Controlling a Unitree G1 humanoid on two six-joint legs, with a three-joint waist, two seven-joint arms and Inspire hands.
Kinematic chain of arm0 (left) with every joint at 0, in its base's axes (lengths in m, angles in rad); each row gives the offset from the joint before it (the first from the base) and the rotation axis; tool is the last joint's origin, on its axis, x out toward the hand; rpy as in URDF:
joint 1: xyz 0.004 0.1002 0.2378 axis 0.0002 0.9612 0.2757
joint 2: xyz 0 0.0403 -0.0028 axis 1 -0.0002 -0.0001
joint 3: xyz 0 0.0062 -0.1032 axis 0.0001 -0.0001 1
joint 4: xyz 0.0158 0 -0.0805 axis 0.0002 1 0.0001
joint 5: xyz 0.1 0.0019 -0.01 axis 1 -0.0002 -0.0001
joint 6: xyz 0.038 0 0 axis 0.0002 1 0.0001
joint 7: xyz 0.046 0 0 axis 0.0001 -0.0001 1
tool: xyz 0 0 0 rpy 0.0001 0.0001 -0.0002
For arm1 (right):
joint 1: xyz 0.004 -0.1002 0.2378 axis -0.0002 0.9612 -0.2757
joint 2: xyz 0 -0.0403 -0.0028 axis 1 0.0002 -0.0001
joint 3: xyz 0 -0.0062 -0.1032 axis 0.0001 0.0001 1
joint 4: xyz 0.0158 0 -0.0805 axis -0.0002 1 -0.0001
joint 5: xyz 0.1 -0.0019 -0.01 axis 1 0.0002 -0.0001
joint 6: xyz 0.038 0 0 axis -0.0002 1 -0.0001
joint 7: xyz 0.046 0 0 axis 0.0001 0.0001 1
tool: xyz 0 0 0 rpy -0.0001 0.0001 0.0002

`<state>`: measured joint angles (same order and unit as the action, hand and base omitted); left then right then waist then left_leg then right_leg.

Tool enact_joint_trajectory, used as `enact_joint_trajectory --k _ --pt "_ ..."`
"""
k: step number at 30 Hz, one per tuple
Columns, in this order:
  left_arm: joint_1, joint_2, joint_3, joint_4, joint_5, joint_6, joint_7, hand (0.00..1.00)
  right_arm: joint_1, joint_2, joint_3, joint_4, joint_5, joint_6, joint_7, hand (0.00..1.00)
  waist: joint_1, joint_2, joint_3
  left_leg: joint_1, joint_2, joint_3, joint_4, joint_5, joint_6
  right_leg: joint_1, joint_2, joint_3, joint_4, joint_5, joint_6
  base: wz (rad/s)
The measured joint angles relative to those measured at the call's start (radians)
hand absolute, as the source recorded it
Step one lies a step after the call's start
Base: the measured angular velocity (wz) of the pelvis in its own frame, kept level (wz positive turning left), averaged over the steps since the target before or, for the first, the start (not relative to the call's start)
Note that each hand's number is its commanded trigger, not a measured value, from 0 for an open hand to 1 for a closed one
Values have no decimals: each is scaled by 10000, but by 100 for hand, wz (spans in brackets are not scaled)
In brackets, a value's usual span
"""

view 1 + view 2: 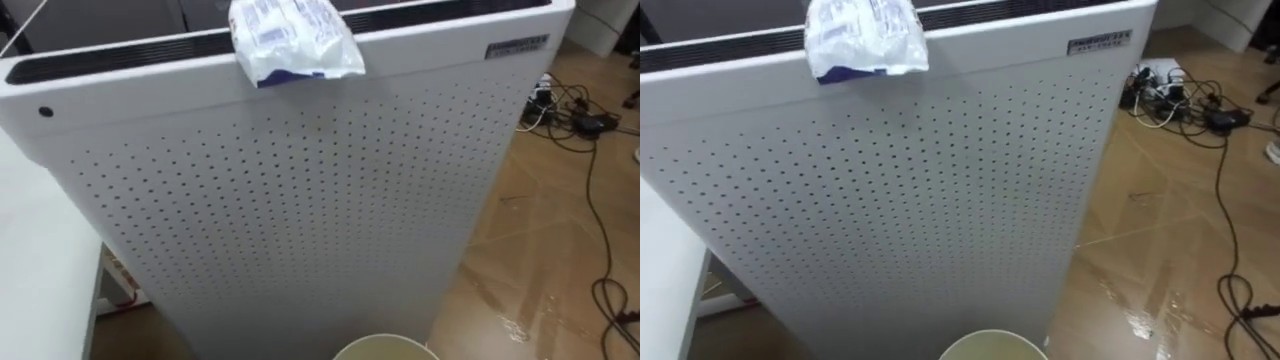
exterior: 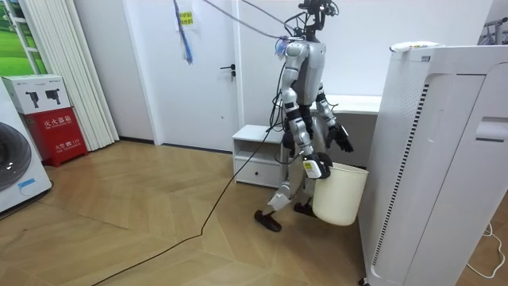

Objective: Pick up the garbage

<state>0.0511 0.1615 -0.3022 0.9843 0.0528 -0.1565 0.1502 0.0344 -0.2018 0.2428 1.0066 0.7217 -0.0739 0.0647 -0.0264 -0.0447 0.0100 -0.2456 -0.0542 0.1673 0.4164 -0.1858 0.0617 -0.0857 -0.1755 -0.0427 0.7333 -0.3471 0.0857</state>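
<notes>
Head eyes look down, close onto the white perforated cabinet (image 1: 300, 200). The distant room view shares it, at 3 o'clock.

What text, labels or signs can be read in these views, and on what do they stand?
Blue print on the wrapper, atop the white unit: too small to read.
The nameplate at the unit's top edge: too small to read.
White characters on the red box, at the room view's left: too small to read.
The yellow sign, at the room view's top: too small to read.
Nothing can be quoted.
</notes>
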Motion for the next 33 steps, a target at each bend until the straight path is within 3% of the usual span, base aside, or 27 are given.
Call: enact_joint_trajectory --k 2,3,4,5,6,7,8,9,10,13,16,21,27,29,33 --pt "41 -361 34 -180 19 -6 213 0 130 -44 -22 1 95 -10 -10 100 37 150 -4 247 -51 -219 -44 -165 128 -216 69 8 800 713 0 33" --pt "59 -476 64 -401 194 -29 360 0 191 -15 -38 7 140 -58 -14 100 82 242 16 359 -32 -515 -131 -253 172 -369 202 18 856 698 11 8" --pt "66 -550 304 -624 305 -46 590 0 164 64 -39 -14 143 -72 22 100 159 260 58 407 24 -739 -220 -254 170 -709 409 37 481 231 -97 5" --pt "54 -556 437 -717 308 -59 700 0 168 96 -38 -25 145 -107 46 100 169 293 79 420 83 -825 -230 -255 160 -889 543 35 172 12 -182 15" --pt "79 -504 692 -1003 303 -88 950 0 239 127 -38 -22 190 -168 83 100 114 266 92 448 84 -1005 -244 -241 137 -1137 664 -70 -805 -104 -192 29" --pt "102 -381 915 -1368 307 -171 1292 0 298 127 -39 -22 173 -206 87 100 109 158 97 459 31 -1032 -162 -272 91 -1356 668 -89 -2096 165 -227 29" --pt "118 -322 1066 -1563 331 -210 1455 0 301 105 -48 -17 135 -215 81 100 109 156 113 449 30 -1101 -90 -322 31 -1438 690 -163 -2295 764 -599 24" --pt "249 -167 1303 -2112 463 -286 1799 0 379 120 -87 -9 5 -222 20 100 107 180 30 463 88 -1227 -83 -364 -53 -1343 784 -198 -2599 815 -671 8" --pt "285 -142 1555 -2657 740 -452 2228 0 351 123 -194 8 -309 -222 -14 100 226 212 28 455 138 -1260 -103 -399 -130 -1206 916 -301 -2804 898 -754 10" --pt "230 -60 1918 -3521 1517 -964 2802 0 299 68 -320 58 -868 -225 -53 100 386 85 54 612 257 -1331 -384 -325 -250 -1046 1041 -422 -3060 959 -840 5" --pt "256 -34 1921 -4511 2070 -990 2992 0 274 30 -419 114 -1106 -343 28 100 312 42 57 673 277 -1528 -476 -288 -314 -778 1168 -615 -3430 1040 -913 10" --pt "318 -69 1874 -5008 2029 -989 3232 0 191 105 -500 403 -1120 -413 31 100 365 -105 105 627 410 -1746 -520 -285 -399 -642 1282 -744 -3752 1146 -988 11" --pt "318 -57 1745 -5437 2032 -987 3718 0 241 110 -521 418 -1155 -600 24 100 278 -90 149 463 463 -2057 -368 -311 -516 -504 1441 -981 -4018 1231 -1087 11" --pt "319 73 1645 -5892 2041 -978 3913 0 217 128 -522 431 -1162 -626 14 100 287 -99 200 413 506 -2101 -374 -286 -557 -515 1450 -994 -4115 1292 -1126 7" --pt "385 800 1385 -6698 2829 -977 4340 0 122 156 -510 451 -1220 -667 4 100 344 -62 235 148 585 -2220 -375 -211 -669 -688 1582 -1096 -4346 1453 -1209 8"
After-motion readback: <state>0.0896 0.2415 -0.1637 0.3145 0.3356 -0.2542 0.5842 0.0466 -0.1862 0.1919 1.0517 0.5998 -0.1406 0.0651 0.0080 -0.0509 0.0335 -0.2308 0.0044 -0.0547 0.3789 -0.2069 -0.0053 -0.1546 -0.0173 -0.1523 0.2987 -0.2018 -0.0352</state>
